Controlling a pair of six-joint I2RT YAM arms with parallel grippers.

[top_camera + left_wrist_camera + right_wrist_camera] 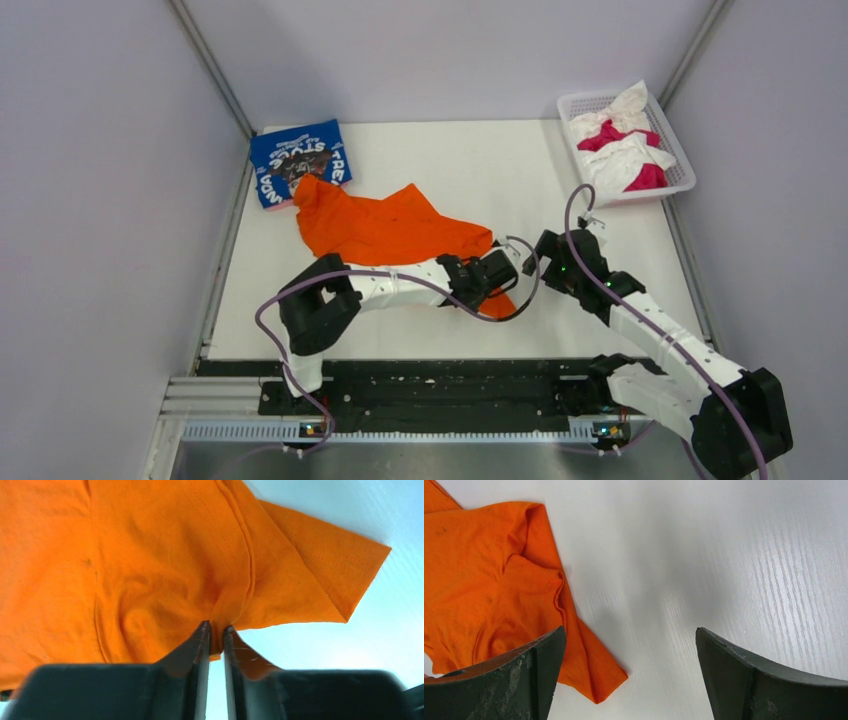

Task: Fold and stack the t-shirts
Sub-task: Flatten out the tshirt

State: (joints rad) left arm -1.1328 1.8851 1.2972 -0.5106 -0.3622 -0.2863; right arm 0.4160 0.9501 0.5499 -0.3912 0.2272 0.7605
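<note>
The orange t-shirt (385,228) lies crumpled across the middle of the table. My left gripper (503,268) is shut on a fold of the orange t-shirt (165,555) near its right edge; the cloth bunches between the fingertips (204,630). My right gripper (533,262) is open and empty just right of the shirt, above bare table, with the orange t-shirt's corner (489,595) at its left finger (524,675). The blue t-shirt (300,160) with white lettering lies folded at the far left. White and magenta shirts (625,140) fill the basket.
The white lattice basket (685,170) stands at the far right corner. Grey walls enclose the table on three sides. The arms' mounting rail (430,395) runs along the near edge.
</note>
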